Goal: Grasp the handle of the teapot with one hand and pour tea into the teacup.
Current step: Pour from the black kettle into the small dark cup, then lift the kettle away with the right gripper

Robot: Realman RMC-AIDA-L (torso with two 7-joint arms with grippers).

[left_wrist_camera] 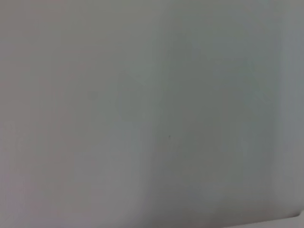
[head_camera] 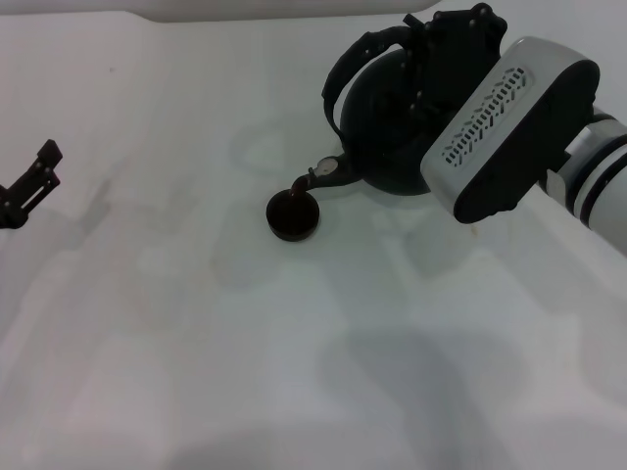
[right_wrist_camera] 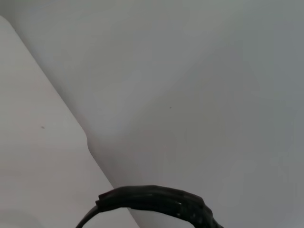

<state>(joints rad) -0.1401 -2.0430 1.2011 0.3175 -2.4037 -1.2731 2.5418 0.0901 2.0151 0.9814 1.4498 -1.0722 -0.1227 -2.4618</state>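
You see the teapot point(head_camera: 387, 127) tilted toward the robot's left in the head view, raised at the far right of the white table point(head_camera: 196, 323), with its spout point(head_camera: 323, 176) lowered over the teacup point(head_camera: 293, 215). A thin dark stream runs from the spout tip into the cup, and the cup already shows dark liquid inside. The teacup stands upright on the table, just below and slightly left of the spout, apart from the teapot body. The handle point(head_camera: 353, 64) arches from the teapot's upper left side up toward the right gripper point(head_camera: 456, 44), which sits at the top of the pot where the handle's far end meets it. You cannot tell from the head view how the right gripper's jaws stand, because the black gripper body and the white wrist housing point(head_camera: 509, 127) cover the contact area; the pot hanging tilted beneath it indicates a hold on the handle. In the right wrist view, only a curved section of the handle point(right_wrist_camera: 152, 199) shows against the pale table. The left gripper point(head_camera: 29, 181) is parked at the far left edge of the table, well apart from the teapot and cup; you cannot tell its jaw state.
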